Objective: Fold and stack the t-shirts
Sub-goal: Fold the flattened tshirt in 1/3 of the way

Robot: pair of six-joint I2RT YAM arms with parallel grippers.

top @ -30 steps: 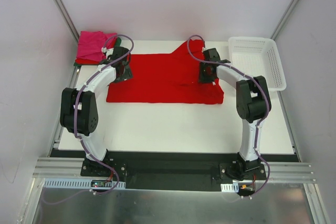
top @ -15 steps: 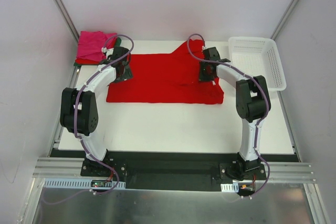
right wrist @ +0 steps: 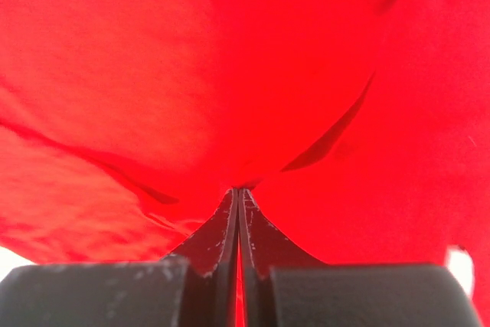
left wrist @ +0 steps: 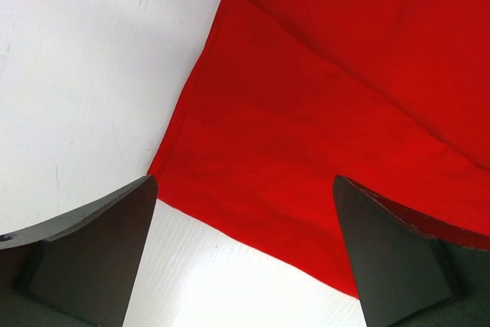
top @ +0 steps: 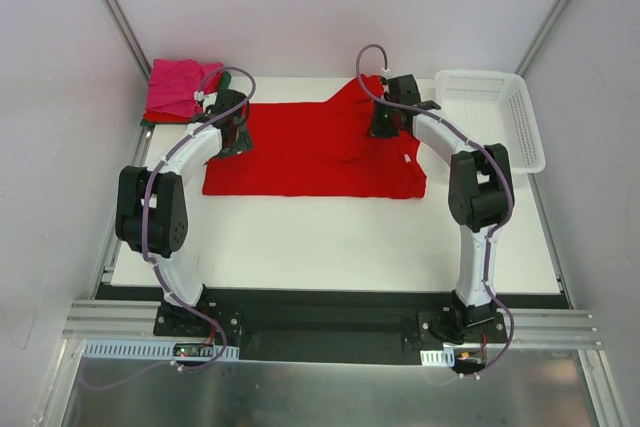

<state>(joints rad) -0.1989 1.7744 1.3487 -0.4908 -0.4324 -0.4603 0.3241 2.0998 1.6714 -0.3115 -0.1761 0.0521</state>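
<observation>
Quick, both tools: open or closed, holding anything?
Left tool: open, empty, over the red t-shirt edge.
Right tool: closed, pinching a fold of the red t-shirt.

No legible text or labels anywhere

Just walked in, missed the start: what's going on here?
The right end effector is shut, pinching the red t-shirt spread on the table, near its far right side. The left end effector is open above the shirt's left edge. Folded pink shirts lie at the far left corner, a white basket on the right.
</observation>
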